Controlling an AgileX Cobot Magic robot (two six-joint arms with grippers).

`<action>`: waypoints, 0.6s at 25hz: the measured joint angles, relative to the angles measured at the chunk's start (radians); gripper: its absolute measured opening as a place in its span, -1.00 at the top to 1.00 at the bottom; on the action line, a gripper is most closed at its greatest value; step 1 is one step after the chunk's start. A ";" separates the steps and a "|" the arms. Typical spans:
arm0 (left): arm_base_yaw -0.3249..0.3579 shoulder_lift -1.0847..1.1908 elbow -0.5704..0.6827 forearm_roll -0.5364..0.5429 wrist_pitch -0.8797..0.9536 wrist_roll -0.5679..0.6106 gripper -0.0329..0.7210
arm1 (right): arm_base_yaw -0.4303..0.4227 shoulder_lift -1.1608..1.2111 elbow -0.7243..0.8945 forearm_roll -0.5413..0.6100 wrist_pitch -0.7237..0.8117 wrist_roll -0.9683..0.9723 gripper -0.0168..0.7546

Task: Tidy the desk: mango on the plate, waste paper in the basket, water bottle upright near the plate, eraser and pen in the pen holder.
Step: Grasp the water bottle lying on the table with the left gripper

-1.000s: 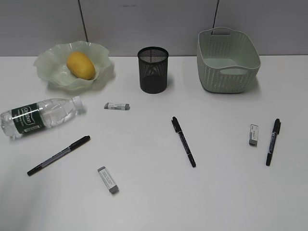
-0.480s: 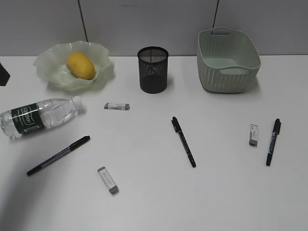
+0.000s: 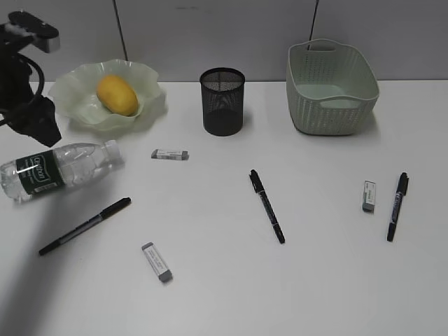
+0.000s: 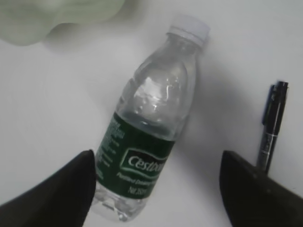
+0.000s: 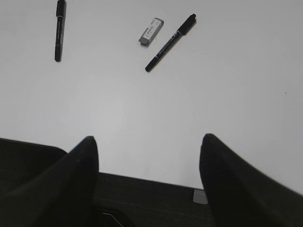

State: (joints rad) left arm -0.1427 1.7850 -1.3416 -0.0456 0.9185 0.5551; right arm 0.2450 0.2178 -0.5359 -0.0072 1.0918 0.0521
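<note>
The water bottle lies on its side on the desk at the left, cap toward the plate. My left gripper is open and hovers just above its base end. In the left wrist view the bottle lies between the open jaws, untouched. The mango sits in the plate. The pen holder and the basket stand at the back. Three pens and three erasers lie loose. No waste paper shows. My right gripper is open and empty over the desk's front edge.
A grey wall runs along the back of the desk. The right wrist view shows two pens and an eraser far ahead of the jaws. A pen lies to the right of the bottle in the left wrist view.
My left arm has come into the exterior view from the left and now hangs over the bottle's base end. The objects on the desk have not moved.
</note>
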 joint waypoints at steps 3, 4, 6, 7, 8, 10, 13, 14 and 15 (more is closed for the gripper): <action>0.000 0.086 -0.063 -0.004 0.021 0.024 -0.84 | 0.000 0.000 0.000 0.000 0.000 0.000 -0.42; 0.000 0.113 -0.085 -0.005 0.028 0.027 -0.88 | 0.000 0.000 0.001 0.000 0.000 0.000 -0.42; 0.000 0.159 -0.122 -0.007 0.036 0.060 -0.90 | 0.000 0.000 0.004 0.000 0.000 0.000 -0.42; -0.003 0.174 -0.131 -0.007 0.039 0.087 -0.90 | 0.000 0.000 0.007 0.000 0.000 0.000 -0.42; -0.005 0.189 -0.137 -0.007 0.042 0.123 -0.90 | 0.000 0.000 0.007 0.000 0.000 0.000 -0.42; -0.017 0.212 -0.139 -0.006 0.044 0.178 -0.90 | 0.000 0.000 0.007 0.000 -0.001 0.000 -0.42; -0.033 0.248 -0.142 0.012 0.044 0.221 -0.90 | 0.000 0.000 0.007 0.000 -0.001 0.000 -0.42; -0.036 0.260 -0.144 0.023 0.042 0.227 -0.90 | 0.000 0.000 0.007 0.000 -0.001 0.000 -0.42; -0.038 0.275 -0.145 0.037 0.034 0.231 -0.90 | 0.000 0.000 0.007 0.000 -0.001 0.000 -0.42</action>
State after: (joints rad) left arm -0.1807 2.0602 -1.4868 -0.0087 0.9523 0.7864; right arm 0.2450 0.2178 -0.5293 -0.0072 1.0909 0.0521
